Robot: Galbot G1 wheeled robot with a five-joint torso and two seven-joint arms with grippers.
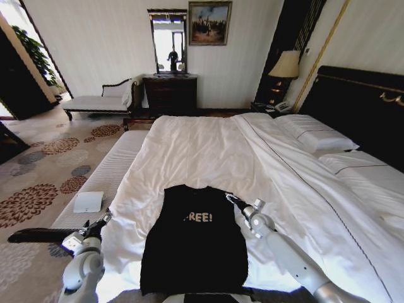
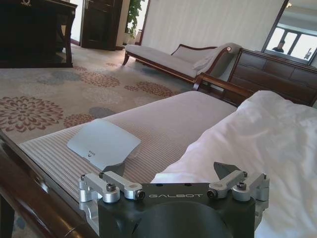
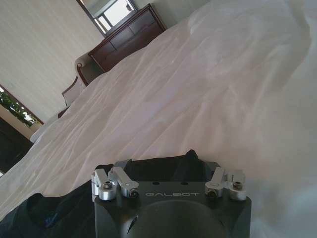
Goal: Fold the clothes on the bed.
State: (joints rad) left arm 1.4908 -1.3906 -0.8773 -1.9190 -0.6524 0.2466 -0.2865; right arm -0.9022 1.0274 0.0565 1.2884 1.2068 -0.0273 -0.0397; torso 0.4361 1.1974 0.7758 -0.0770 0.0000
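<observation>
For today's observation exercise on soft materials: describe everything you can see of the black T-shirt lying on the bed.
The black T-shirt is soft dark fabric with white lettering on the chest, partly creased so it reads "REE!". It lies flat, face up, on the bed's white duvet near the edge closest to me, collar toward the far side. Its sleeves look tucked in, giving a narrow, vest-like outline. The right gripper sits at its shoulder edge, with black fabric at the fingers in the right wrist view. The left gripper is off to its side, apart.

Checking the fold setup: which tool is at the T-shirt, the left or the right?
The right tool, at the black T-shirt's right shoulder edge. The left tool hangs apart, past the bed's left edge.
</observation>
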